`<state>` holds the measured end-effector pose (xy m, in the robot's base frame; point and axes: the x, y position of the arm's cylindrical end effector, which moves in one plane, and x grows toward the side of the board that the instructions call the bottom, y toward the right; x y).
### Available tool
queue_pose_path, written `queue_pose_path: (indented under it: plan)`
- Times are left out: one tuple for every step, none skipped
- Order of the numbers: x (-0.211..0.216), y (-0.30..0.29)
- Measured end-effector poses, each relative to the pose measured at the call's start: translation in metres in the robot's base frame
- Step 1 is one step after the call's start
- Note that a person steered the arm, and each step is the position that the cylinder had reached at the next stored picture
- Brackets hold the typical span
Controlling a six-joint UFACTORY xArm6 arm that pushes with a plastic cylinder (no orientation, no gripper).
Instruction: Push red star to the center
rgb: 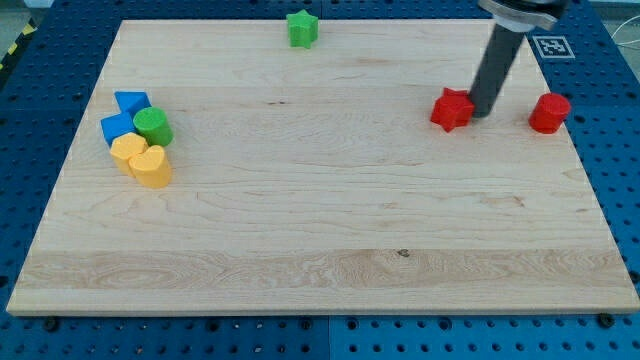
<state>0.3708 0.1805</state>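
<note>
The red star (451, 109) lies on the wooden board (320, 230) at the view's upper right. My tip (483, 113) stands right against the star's right side, touching or nearly touching it. The dark rod rises from there toward the view's top right. A red cylinder (549, 113) stands further right, apart from the tip.
A green star (302, 28) sits at the board's top edge. At the view's left is a tight cluster: two blue blocks (124, 116), a green cylinder (153, 127), and two yellow blocks (143, 161). A marker tag (551, 46) lies off the board at top right.
</note>
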Motion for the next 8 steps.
queue_pose_path:
  plan:
    - [-0.001, -0.028]
    - [-0.005, -0.058]
    - [0.008, -0.081]
    - [0.027, -0.101]
    - [0.027, -0.122]
    - [0.032, -0.132]
    - [0.039, -0.14]
    - [0.066, -0.141]
